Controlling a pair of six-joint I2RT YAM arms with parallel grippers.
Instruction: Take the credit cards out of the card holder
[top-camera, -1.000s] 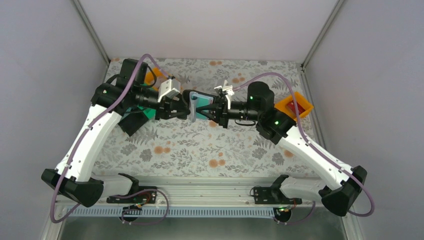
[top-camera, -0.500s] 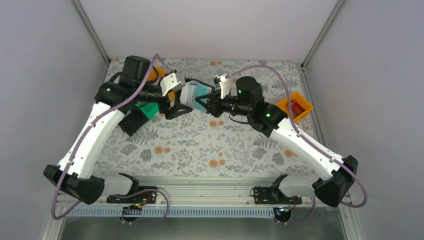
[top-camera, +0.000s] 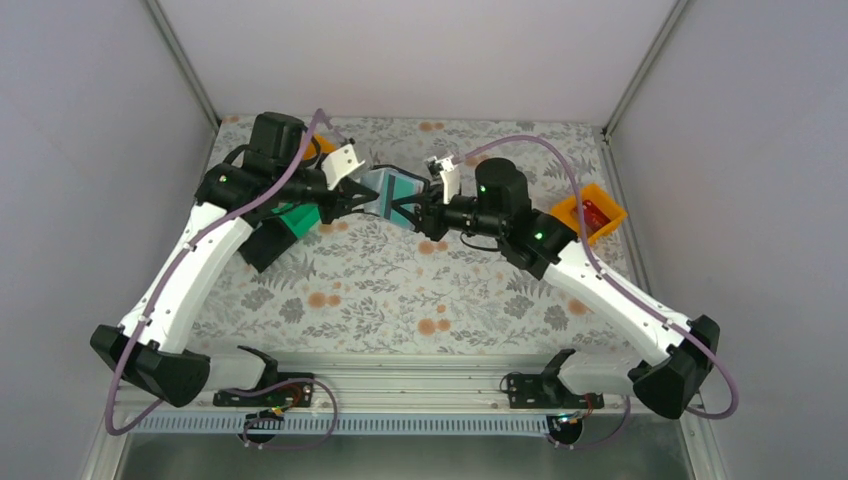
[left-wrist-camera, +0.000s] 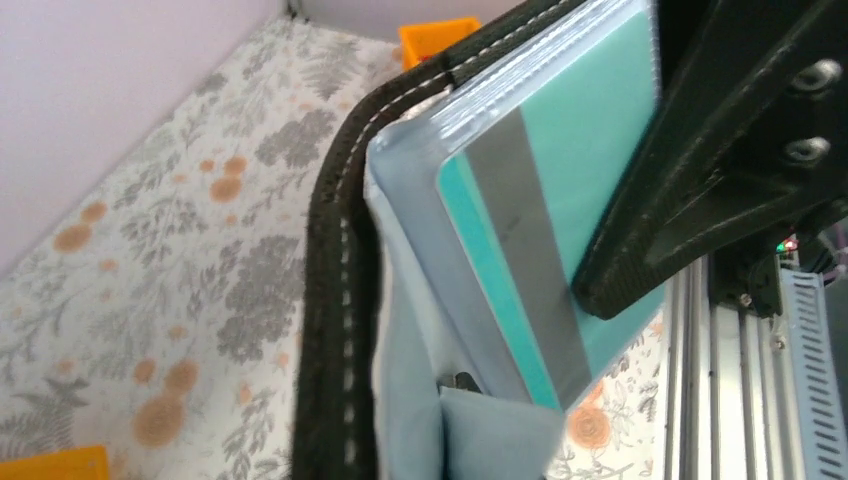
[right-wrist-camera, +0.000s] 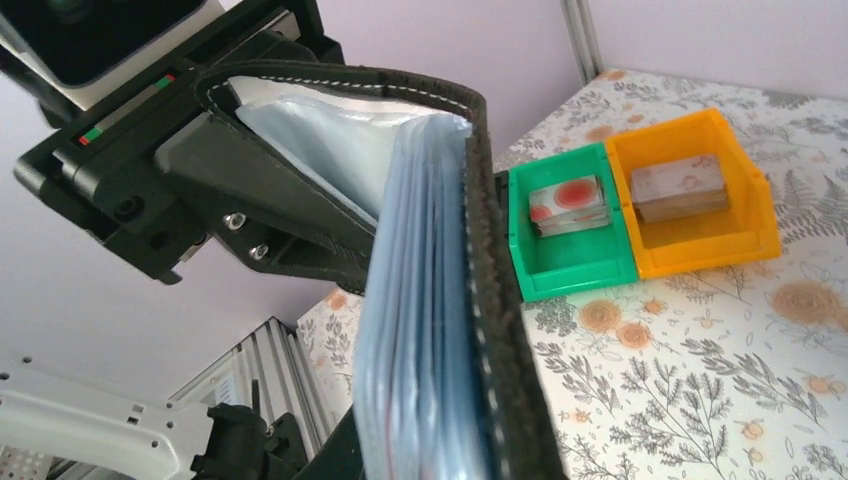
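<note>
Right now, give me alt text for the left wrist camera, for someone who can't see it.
A teal card with a grey stripe sits in a clear pocket of the black card holder, with a finger of the right claw lying across it. Behind are a floral table and an orange tray.

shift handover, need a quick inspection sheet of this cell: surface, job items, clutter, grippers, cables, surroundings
surface: floral table cover
job's things: card holder held open in the air between the arms; teal card in a clear sleeve
clutter: green bin and orange bin side by side, cards in each; second orange bin at right; black bin
grippers: left gripper closed on a sleeve page; right gripper closed on the holder's black cover
cables: purple cable along each arm
surroundings: plain pale walls; metal rail at near edge
</note>
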